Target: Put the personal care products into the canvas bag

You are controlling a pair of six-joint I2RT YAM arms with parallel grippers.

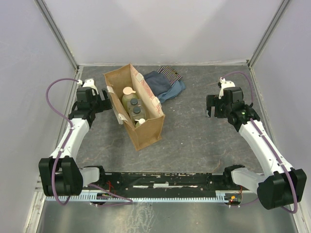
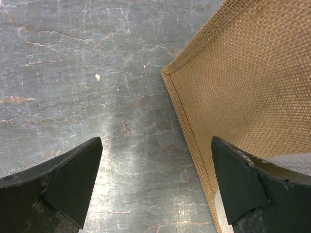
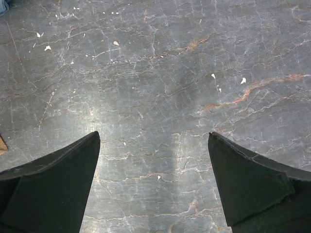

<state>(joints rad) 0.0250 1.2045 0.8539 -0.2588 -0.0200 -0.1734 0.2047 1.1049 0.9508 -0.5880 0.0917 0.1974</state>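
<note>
The tan canvas bag [image 1: 147,130] stands open on the table left of centre, with whitish handles and reddish print on its right side. Inside it I see the green bottle with beige cap [image 1: 128,96], two clear bottles with dark caps [image 1: 136,112] and the white pump of the yellow bottle [image 1: 140,121]. My left gripper [image 1: 103,98] is open and empty just left of the bag; its wrist view shows the bag's woven wall [image 2: 243,87] beside the right finger. My right gripper [image 1: 212,108] is open and empty over bare table far right of the bag.
Folded blue cloth [image 1: 164,85] and a striped cloth [image 1: 170,73] lie behind the bag at the back. Grey walls enclose the table on three sides. The marbled grey tabletop [image 3: 155,97] lies below the right gripper.
</note>
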